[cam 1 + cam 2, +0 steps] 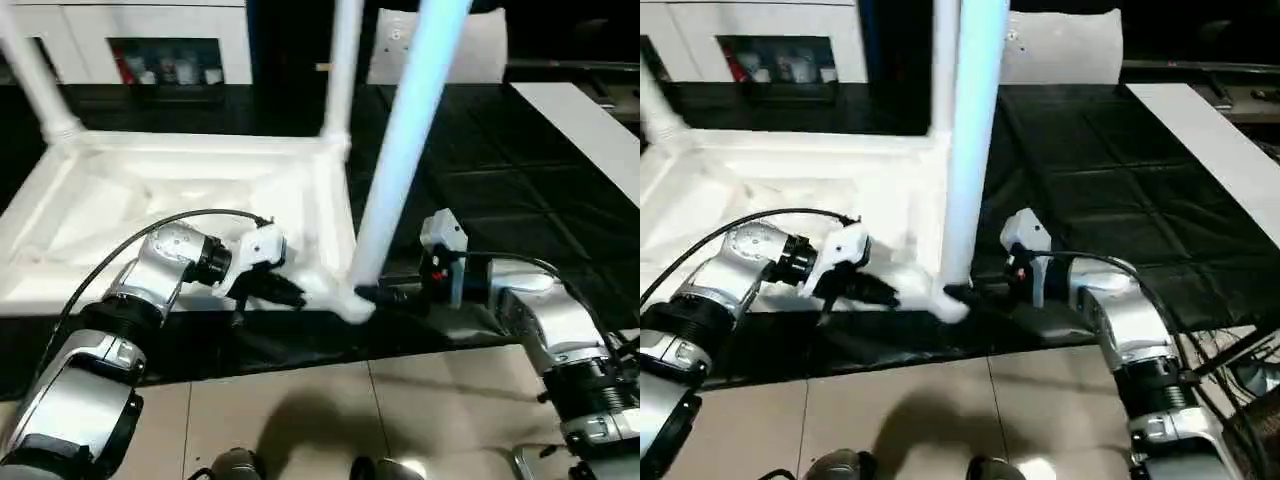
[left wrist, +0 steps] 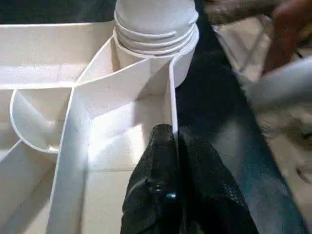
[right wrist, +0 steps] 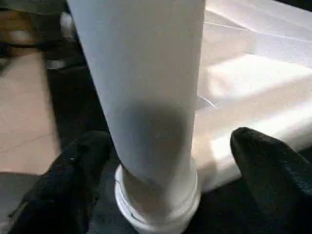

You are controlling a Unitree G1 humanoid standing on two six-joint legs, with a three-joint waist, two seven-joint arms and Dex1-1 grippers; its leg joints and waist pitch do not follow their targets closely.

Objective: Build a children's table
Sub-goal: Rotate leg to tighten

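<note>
The white tabletop [image 1: 150, 200] lies upside down on a black mat, ribs facing up. Two white legs [image 1: 340, 70] stand upright in its far corner sockets. A third leg [image 1: 405, 150] stands tilted in the near right corner socket [image 2: 156, 29]. My left gripper [image 1: 290, 295] is shut on the thin rim wall [image 2: 172, 97] of the tabletop, right beside that socket. At the base of the third leg is my right gripper [image 3: 165, 146], open. Its fingers [image 3: 83, 161] stand wide apart on either side of the tube, clear of it.
The black mat [image 1: 500, 200] runs on to the right of the tabletop. A flat white board [image 1: 590, 120] lies at the far right. A white cabinet with glass doors [image 1: 160, 50] stands behind. Beige floor tiles [image 1: 400, 420] lie along the near edge.
</note>
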